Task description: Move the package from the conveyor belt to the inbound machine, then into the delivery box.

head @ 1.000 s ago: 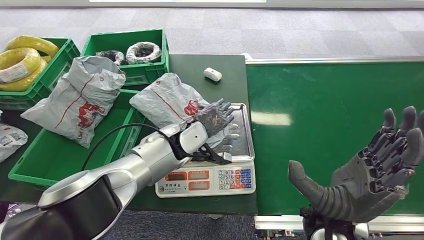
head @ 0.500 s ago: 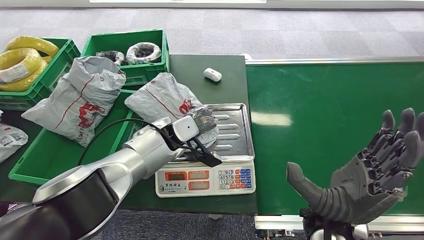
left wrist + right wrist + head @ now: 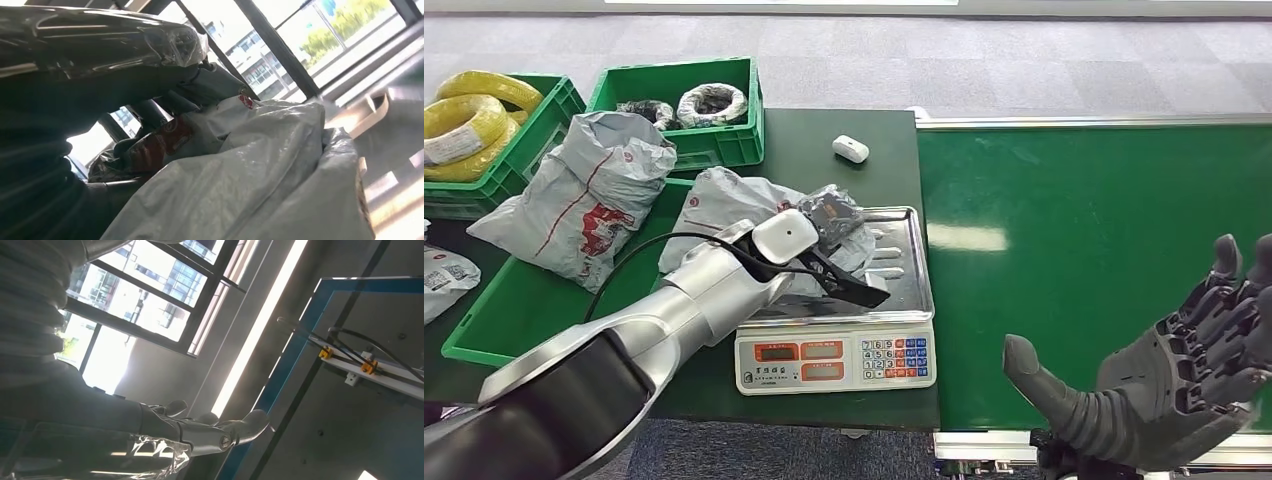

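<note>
1. Two hands are in view; the left hand (image 3: pixel 829 215) grips the grey package (image 3: pixel 724 215) at the left edge of the scale (image 3: pixel 902 262), its dark fingers closed into the wrinkled plastic, as the left wrist view shows close up (image 3: pixel 150 145); the package lies partly over the scale's steel tray and partly over the rim of the near green crate (image 3: pixel 514 320).
2. The right hand (image 3: pixel 1184 385) is held upright over the near edge of the green conveyor belt (image 3: pixel 1084 230), fingers spread and holding nothing.
3. A second grey package (image 3: pixel 584 200) leans in the near crate, its top against the crate behind.
4. At the back of the dark table (image 3: pixel 824 125) stand two more green crates; one (image 3: pixel 674 100) holds cable coils wrapped in plastic; the other (image 3: pixel 539 125) holds yellow coils (image 3: pixel 464 120).
5. A small white object (image 3: pixel 849 149) lies on the table near the belt's frame.
</note>
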